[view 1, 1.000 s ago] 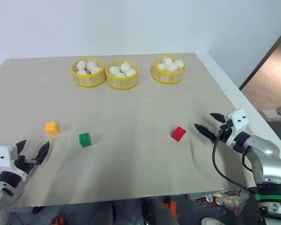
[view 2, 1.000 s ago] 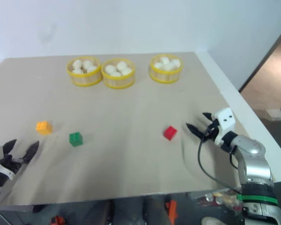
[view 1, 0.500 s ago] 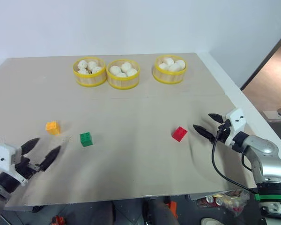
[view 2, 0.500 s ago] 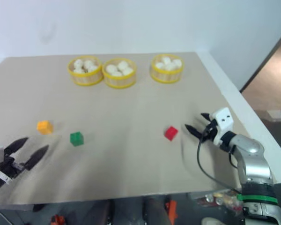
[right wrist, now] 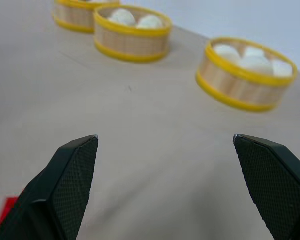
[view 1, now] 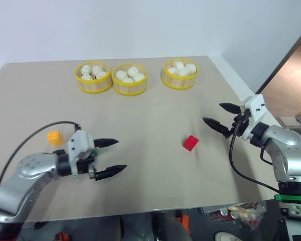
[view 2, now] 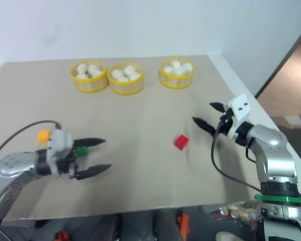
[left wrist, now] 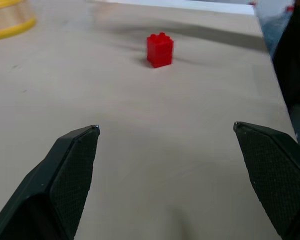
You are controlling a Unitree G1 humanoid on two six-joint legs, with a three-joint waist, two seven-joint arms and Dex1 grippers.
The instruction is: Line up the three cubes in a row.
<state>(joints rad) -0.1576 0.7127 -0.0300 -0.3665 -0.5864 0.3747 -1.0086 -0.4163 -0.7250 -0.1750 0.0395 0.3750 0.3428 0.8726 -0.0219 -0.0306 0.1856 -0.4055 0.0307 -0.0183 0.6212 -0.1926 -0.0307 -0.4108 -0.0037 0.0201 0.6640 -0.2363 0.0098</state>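
No writing can be read. The left gripper [view 1: 112, 157] is spread wide and empty, pointed across the tabletop [view 1: 150, 175] toward the red cube [view 1: 190, 142], the green cube [view 2: 81, 150] beside its fingers, the yellow cube [view 1: 54, 136] behind. The right gripper [view 1: 221, 116] is held released beyond the red cube

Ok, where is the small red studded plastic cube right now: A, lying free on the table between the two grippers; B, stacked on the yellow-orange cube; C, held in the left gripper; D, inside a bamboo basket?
A: the small red studded plastic cube lies alone on the table, with the open left gripper and open right gripper both apart from it.

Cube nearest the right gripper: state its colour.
Red; the left wrist view shows it best.
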